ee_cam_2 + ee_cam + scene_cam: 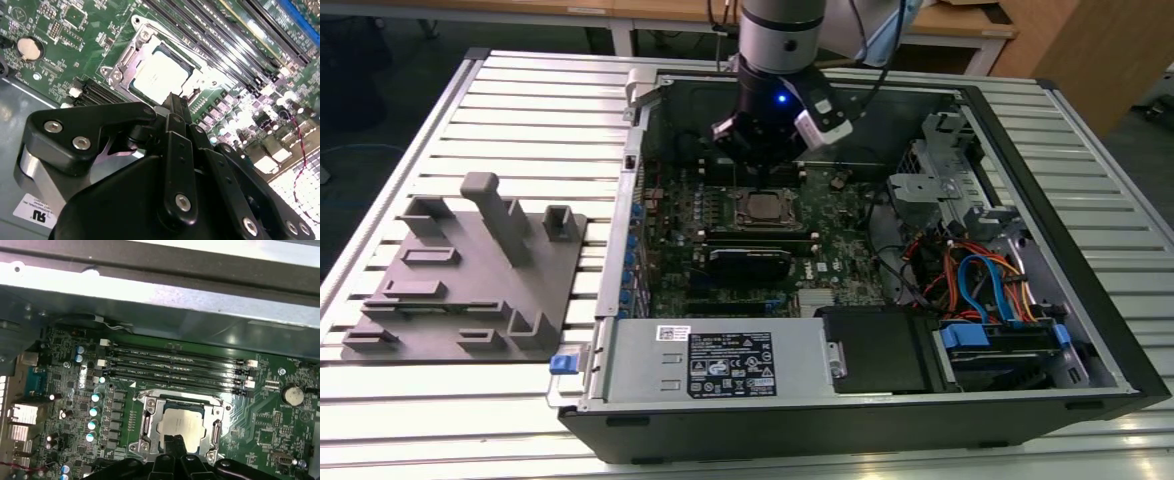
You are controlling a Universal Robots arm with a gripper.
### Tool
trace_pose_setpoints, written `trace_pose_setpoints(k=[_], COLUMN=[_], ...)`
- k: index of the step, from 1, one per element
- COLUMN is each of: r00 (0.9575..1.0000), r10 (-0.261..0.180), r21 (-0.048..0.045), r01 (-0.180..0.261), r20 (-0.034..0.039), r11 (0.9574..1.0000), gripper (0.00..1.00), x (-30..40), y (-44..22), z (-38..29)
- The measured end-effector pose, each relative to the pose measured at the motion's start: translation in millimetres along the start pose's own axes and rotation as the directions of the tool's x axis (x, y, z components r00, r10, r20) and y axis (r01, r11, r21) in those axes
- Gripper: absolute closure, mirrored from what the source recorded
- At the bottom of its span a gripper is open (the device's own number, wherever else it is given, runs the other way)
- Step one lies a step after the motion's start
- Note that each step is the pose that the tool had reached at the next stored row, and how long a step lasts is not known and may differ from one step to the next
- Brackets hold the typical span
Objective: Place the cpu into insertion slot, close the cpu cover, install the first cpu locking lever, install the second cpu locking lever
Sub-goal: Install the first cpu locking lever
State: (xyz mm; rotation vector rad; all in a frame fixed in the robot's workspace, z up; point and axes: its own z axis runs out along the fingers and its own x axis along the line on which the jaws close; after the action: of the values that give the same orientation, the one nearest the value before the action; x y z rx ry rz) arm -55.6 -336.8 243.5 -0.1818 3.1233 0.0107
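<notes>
Right now hovering low inside the open computer case (1107,330), with the tool (174,101) poised directly above the near edge of the cpu (161,75). Finding the cpu seated flat in the insertion slot (170,405), just below the tool's tips. Seeing the cpu cover (120,62) apparently lowered around it, framing the pale metal top through its window. Not making out the locking levers well enough to say how they are standing.

Judging the cpu to be light, stiff, smooth-topped and easily damaged, so best taken by two opposite edges with a gentle pinch, never pressed at the centre. Judging the cover to be thin sheet metal on a hinge, wanting a push on its free edge rather than a grip.

Showing the fingers (170,447) pressed together into one narrow black tip in both wrist views, pinching nothing that can be made out. Possibly touching the cover's frame beside the cpu, though not being able to tell contact from a small gap.

Working over a case standing on the slatted desk (520,100), with a grey fixture plate (454,290) lying well away from the tool.
</notes>
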Motion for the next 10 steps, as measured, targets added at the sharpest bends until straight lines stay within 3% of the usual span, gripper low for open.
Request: trace_pose_setpoints(k=[3, 10], r00=[0.9998, 0.9998], r10=[0.02, 0.021], r21=[-0.0004, -0.0003], r01=[-0.02, -0.021], r20=[0.0001, 0.0002], r11=[0.9998, 0.9998], gripper=[0.9, 0.9], x=[1.1, 1.2], y=[0.1, 0.1], z=[0.0, 0.0])
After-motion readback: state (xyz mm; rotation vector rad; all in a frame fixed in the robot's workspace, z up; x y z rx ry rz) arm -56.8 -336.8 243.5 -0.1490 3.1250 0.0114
